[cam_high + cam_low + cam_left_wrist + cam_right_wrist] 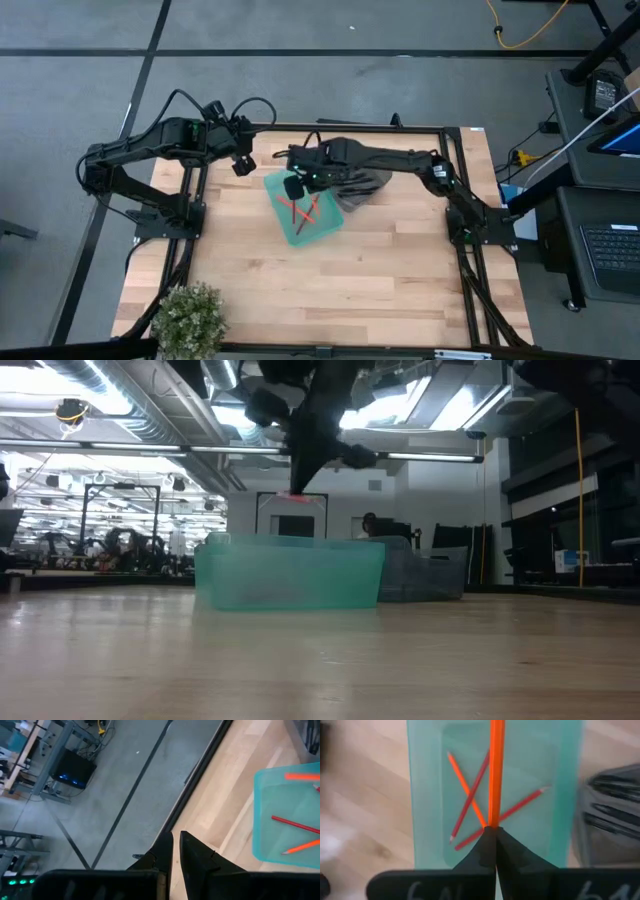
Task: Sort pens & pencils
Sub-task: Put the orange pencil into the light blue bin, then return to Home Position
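A teal tray [303, 207] holds three orange-red pencils [470, 802] lying crossed on its floor. My right gripper [491, 831] hovers over this tray and is shut on a fourth orange pencil [496, 770]. In the low view that gripper [300, 470] hangs above the teal tray [290, 572]. A dark grey tray [362, 185] stands against the teal one on its right; dark sticks, the pens [612, 785], lie in it. My left gripper [175, 847] waits shut over the table's far-left edge, touching nothing. My right gripper pinches the orange pencil by one end [493, 822] between its two fingertips. The pencil runs on straight ahead of the fingers, in line with them. It is lifted clear above the teal tray; a red stretch of it [297, 496] shows below the gripper.
A potted plant [190, 318] stands at the near-left corner. Bare wooden tabletop [350, 290] lies between the trays and the near edge. A black frame [440, 127] borders the table. In the left wrist view the teal tray [280, 820] sits off to one side.
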`<act>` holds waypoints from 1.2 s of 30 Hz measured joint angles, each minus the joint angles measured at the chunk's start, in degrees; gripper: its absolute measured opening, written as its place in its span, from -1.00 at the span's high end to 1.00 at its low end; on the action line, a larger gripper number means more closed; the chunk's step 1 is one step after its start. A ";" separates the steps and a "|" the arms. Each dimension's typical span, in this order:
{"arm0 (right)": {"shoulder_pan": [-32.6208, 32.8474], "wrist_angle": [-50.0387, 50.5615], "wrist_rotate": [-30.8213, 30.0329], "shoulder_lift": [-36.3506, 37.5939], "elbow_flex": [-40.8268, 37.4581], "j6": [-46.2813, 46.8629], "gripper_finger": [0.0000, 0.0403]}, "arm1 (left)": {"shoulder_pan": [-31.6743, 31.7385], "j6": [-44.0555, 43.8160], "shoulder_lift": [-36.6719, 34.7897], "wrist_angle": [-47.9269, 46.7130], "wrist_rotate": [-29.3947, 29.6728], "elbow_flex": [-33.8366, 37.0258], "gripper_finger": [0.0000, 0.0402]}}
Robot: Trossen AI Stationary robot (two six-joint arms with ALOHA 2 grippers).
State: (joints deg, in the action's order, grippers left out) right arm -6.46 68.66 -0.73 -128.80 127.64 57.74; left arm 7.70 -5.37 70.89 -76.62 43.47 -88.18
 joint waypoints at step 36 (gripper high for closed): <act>-0.27 -3.73 10.25 -6.03 4.69 -13.63 0.74 | 0.00 -0.51 0.00 0.37 0.37 0.02 0.86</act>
State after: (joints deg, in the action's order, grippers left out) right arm -6.74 64.93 9.52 -134.83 132.33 44.11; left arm 7.70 -5.88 70.89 -76.25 43.84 -88.16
